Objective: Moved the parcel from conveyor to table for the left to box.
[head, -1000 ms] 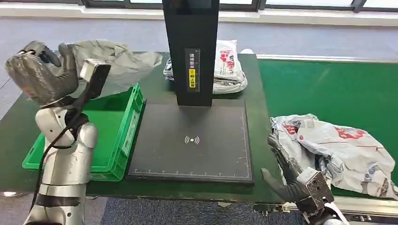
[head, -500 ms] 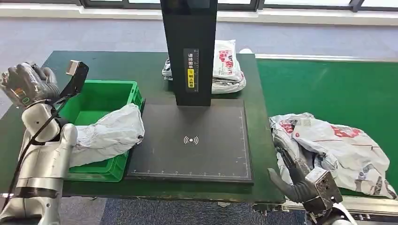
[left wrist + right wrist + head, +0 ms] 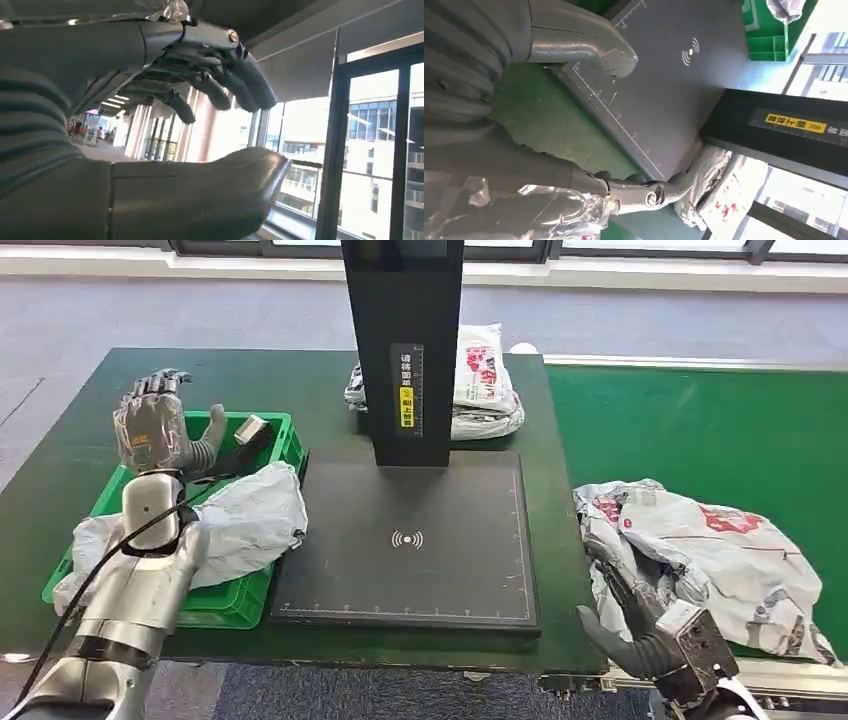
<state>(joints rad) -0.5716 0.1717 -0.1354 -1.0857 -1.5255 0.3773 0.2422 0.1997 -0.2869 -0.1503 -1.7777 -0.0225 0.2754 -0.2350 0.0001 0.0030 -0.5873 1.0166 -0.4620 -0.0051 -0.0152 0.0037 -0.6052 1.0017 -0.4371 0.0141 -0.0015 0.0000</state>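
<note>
At left, your left hand [image 3: 160, 430] now hovers spread and empty; its grey parcel [image 3: 235, 525] has dropped into the green bin [image 3: 285, 440]. Right hand [image 3: 625, 615] spread against the conveyor parcel [image 3: 710, 550], next to move.

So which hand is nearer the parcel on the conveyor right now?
The right hand. It sits at the near left edge of the parcel on the conveyor, fingers against it. The left hand is raised, open, over the green bin across the table.
</note>
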